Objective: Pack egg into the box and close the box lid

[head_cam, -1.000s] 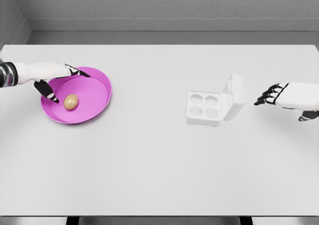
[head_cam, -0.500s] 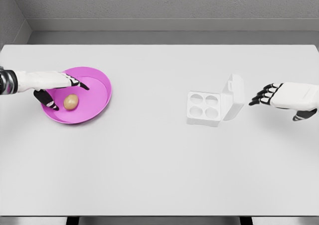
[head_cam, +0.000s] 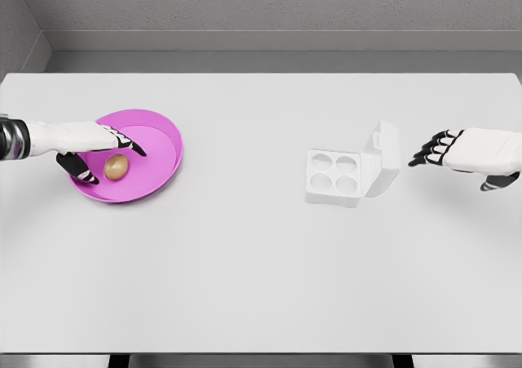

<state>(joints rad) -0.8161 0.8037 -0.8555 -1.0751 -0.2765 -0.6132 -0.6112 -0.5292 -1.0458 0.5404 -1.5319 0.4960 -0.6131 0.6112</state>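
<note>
On white table (head_cam: pixel 261 262), egg (head_cam: pixel 116 166) lies in pink plate (head_cam: pixel 163 152) between the left robot hand's (head_cam: pixel 90 144) spread fingers.

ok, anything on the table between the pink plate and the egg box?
Nothing. In the head view the table is bare from the pink plate to the egg box.
</note>
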